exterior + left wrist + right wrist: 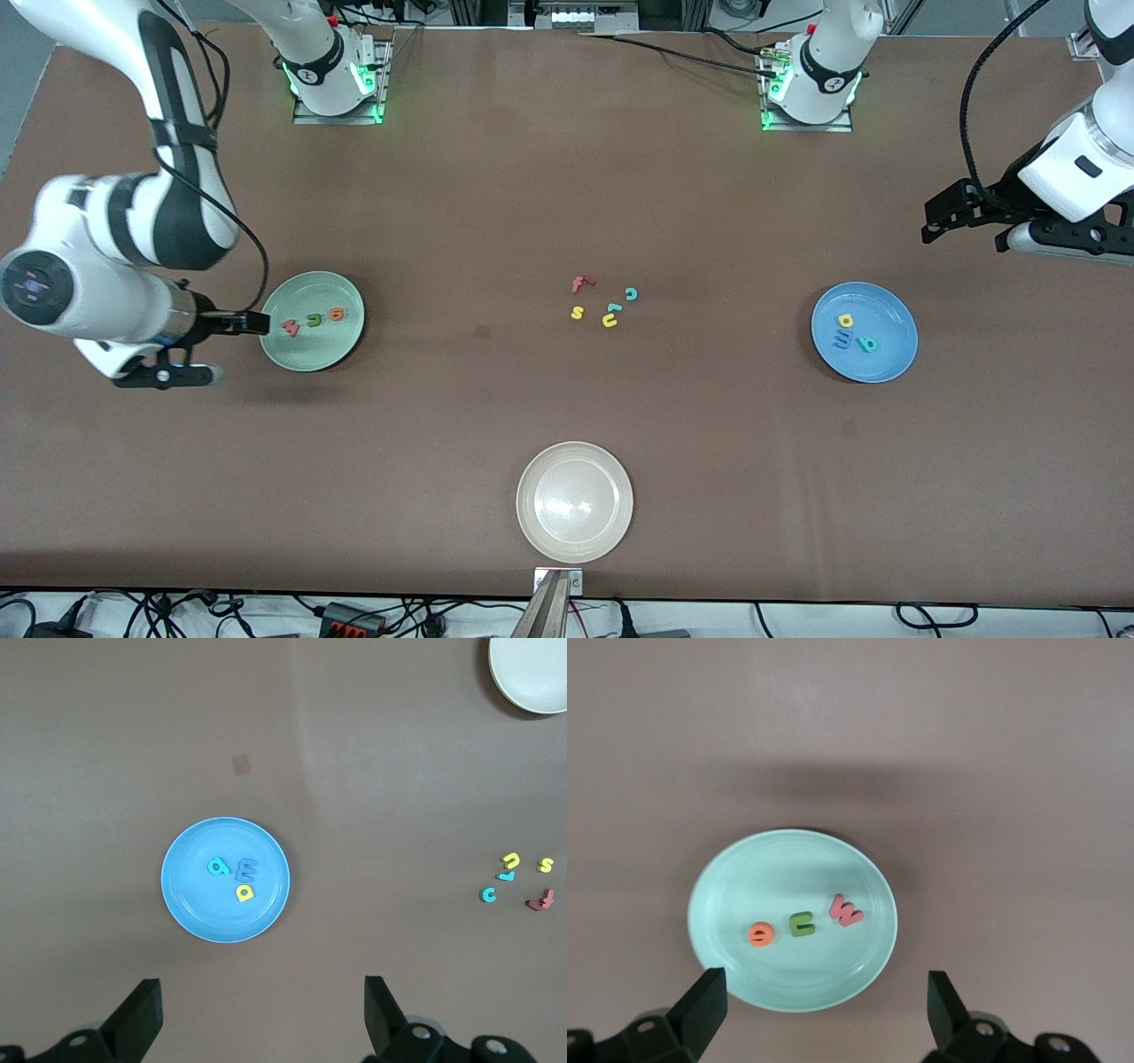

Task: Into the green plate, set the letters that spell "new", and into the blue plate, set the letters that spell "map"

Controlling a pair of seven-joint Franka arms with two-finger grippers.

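The green plate (306, 359) holds the reddish-pink w (291, 327), dark green n (314, 321) and orange e (337, 314) in a row. In the right wrist view the green plate (788, 868) shows the e (760, 934), n (802, 923) and w (846, 909). My right gripper (241, 348) (824, 985) hangs open and empty over that plate's rim. The blue plate (895, 354) (190, 904) holds the yellow a (845, 321) (244, 893), blue m (842, 338) (247, 871) and teal p (867, 345) (218, 866). My left gripper (966, 237) (261, 992) is open, raised beside the blue plate, holding nothing.
Loose letters lie mid-table: a red f (580, 283), yellow s (577, 312), teal c (631, 293), yellow u (609, 320) and another small teal piece (613, 307). A whitish-beige plate (574, 501) sits near the table's front edge.
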